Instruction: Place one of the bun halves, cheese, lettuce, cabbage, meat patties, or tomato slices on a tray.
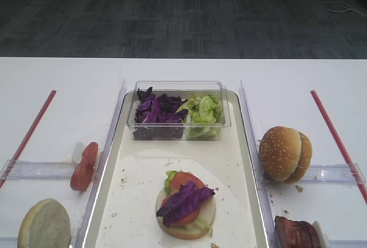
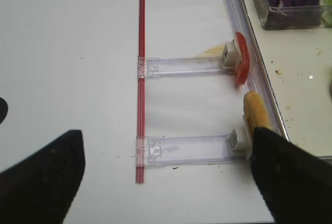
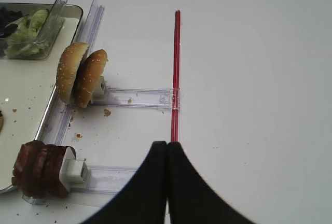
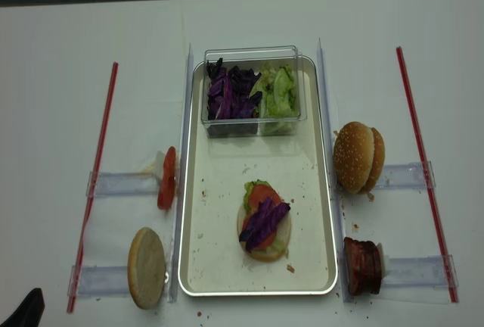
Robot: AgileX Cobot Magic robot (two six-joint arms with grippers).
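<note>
Overhead view, centre: the long silvery metal tray (image 4: 325,191) with raised rim lies lengthwise on the white counter (image 4: 60,77). On its floor, lower middle, a pale bun half (image 4: 265,245) lies cut face up, carrying green lettuce (image 4: 249,188), a red tomato slice (image 4: 262,193) and, on top, a dark purple cabbage leaf (image 4: 265,221); the stack reads as a burger built layer by layer. At the tray's upper end a clear plastic tub (image 4: 253,53) holds loose cabbage and lettuce, side by side.

Supplies stand on edge in clear plastic rails (image 4: 121,184) flanking the tray, probably so that the jaws can close on each piece from either side: tomato slices (image 4: 166,178) and one bun half (image 4: 147,267) at left, sesame-seeded bun halves (image 4: 358,157) and dark reddish-brown meat patties (image 4: 361,266) at right. Red strips (image 4: 97,168) border both zones.

The left gripper (image 2: 155,177), in the lower part of its wrist view, has its jaws wide apart and holds nothing. The right gripper (image 3: 166,182), at the bottom of its wrist view, has its jaws together, empty, above bare counter.
</note>
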